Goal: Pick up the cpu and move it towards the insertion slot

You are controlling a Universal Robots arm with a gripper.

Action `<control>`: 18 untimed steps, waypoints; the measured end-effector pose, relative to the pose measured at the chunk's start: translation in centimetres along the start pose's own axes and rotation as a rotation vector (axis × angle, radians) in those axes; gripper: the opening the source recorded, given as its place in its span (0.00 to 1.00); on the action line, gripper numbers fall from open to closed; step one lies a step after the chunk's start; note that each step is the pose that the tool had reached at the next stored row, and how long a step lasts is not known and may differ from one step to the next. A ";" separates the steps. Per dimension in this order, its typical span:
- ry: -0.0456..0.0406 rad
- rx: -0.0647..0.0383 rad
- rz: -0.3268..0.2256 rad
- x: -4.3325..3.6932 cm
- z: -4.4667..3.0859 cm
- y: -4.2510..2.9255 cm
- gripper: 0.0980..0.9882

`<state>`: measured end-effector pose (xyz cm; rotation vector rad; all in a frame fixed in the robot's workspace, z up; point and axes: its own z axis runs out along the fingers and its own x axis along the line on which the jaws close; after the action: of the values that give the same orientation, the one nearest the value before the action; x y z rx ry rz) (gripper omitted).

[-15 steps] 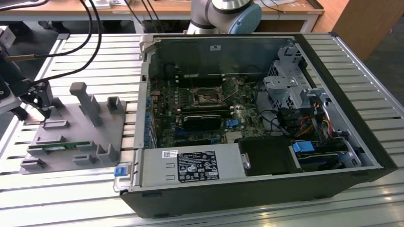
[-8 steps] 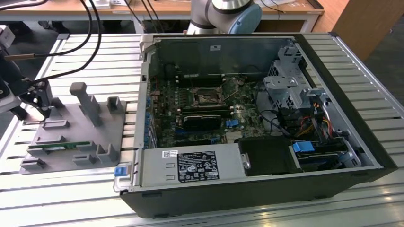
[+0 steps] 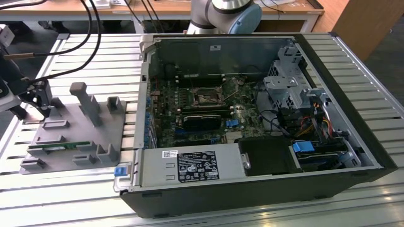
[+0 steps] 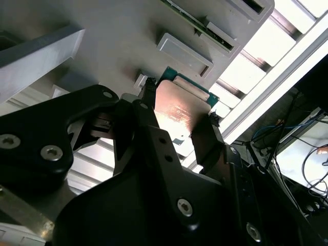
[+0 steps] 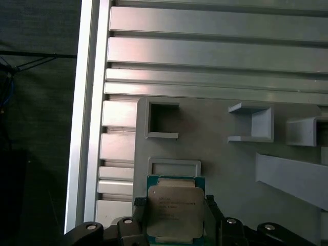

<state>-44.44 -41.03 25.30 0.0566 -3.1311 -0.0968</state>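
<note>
**A:** The end effector (image 3: 31, 109): where is it, and what has it got?

**B:** It hangs at the exterior view's left, above the grey fixture (image 3: 66, 133) that lies on the slatted tabletop (image 3: 75, 198). It is gripping the cpu (image 5: 174, 211). In the first wrist view its dark fingers (image 5: 139, 211) press on two opposite edges of the chip.

**A:** How does the chip sit between them?

**B:** The shiny metal top faces the first wrist camera, with a thin green edge showing round it. A small rectangular frame moulded into the fixture is just beside it. In the second wrist view the chip catches a warm reflection and is pinched between the same two fingers, with the fixture's pockets behind it.

**A:** Is it lifted clear of the fixture?

**B:** Yes, it is held above the fixture.

**A:** And the insertion slot?

**B:** The insertion slot (image 3: 205, 97) is a dark square socket in a silvery frame. It sits on the green board inside the open computer case (image 3: 265, 189), well apart from the chip, toward the exterior view's right.

**A:** Anything else on the fixture?

**B:** A thin green circuit strip (image 3: 58, 147) lies in a slot near its front edge.
</note>
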 end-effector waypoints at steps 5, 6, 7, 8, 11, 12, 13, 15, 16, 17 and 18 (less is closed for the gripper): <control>0.0001 0.000 0.000 0.00 -0.07 0.00 0.48; 0.0000 0.000 0.000 0.00 -0.08 0.00 0.48; 0.0000 0.000 0.000 0.00 -0.10 0.01 0.48; 0.0001 0.000 0.000 0.00 -0.12 0.01 0.48; 0.0001 0.000 0.000 0.00 -0.19 0.01 0.48; 0.0002 0.000 0.000 0.00 -0.22 0.01 0.48; 0.0002 0.000 0.000 0.00 -0.26 0.02 0.48; 0.0001 0.000 0.000 0.00 -0.33 0.02 0.48; 0.0002 0.000 0.000 0.00 -0.39 0.02 0.48; 0.0001 0.000 0.000 0.00 -0.43 0.03 0.48; 0.0001 0.000 0.000 0.01 -0.49 0.03 0.48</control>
<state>-44.44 -41.03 25.79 0.0566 -3.1310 -0.0967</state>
